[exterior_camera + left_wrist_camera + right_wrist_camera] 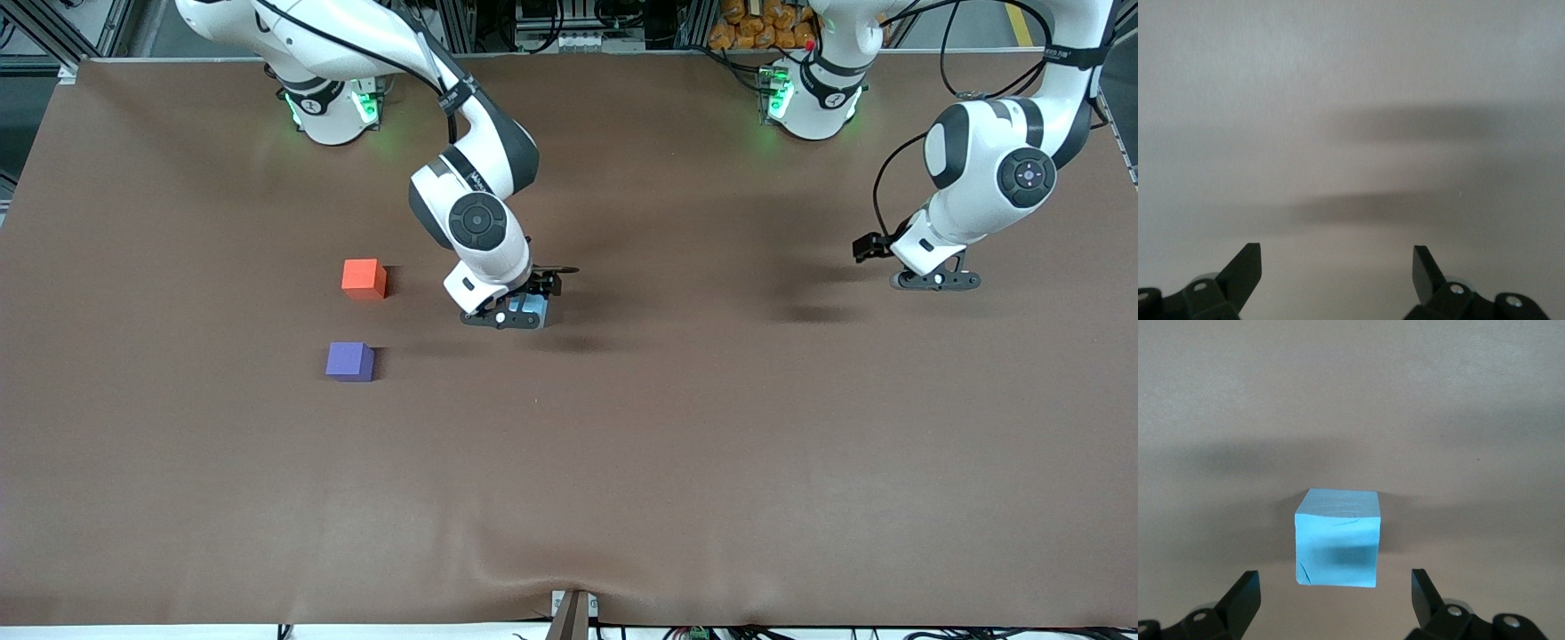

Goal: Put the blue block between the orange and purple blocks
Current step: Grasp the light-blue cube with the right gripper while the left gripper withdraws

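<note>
The blue block sits on the brown table, mostly hidden under the right arm's hand in the front view. In the right wrist view the blue block lies on the cloth just ahead of the fingertips. My right gripper is open, just above the block, not touching it. The orange block sits toward the right arm's end of the table. The purple block is nearer the front camera than the orange one, with a gap between them. My left gripper is open and empty, moving over bare table.
The brown cloth table has a small bracket at its edge nearest the front camera. Both arm bases stand along the edge farthest from that camera.
</note>
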Controlling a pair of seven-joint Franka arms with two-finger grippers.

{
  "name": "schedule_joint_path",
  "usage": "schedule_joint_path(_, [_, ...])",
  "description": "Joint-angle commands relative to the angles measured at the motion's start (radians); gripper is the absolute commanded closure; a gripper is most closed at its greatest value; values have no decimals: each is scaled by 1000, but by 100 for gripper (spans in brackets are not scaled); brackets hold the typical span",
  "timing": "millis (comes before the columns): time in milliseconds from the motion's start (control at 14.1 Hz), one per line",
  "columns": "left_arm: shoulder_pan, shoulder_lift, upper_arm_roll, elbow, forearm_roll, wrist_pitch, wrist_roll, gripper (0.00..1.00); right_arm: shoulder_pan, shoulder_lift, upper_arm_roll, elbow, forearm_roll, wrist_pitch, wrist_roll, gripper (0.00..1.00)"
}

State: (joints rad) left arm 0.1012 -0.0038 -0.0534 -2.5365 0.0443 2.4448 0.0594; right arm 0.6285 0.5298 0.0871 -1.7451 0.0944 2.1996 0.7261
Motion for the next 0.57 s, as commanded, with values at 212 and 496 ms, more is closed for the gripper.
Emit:
schedule_joint_path(212, [-27,281,-43,332,16,85,6,0,33,49,-10,2,-31,60,18,0])
schedule_joint_path(496, [-64,369,-43,563,16,82,10,0,36,64,-10,-4,-53,91,18,0])
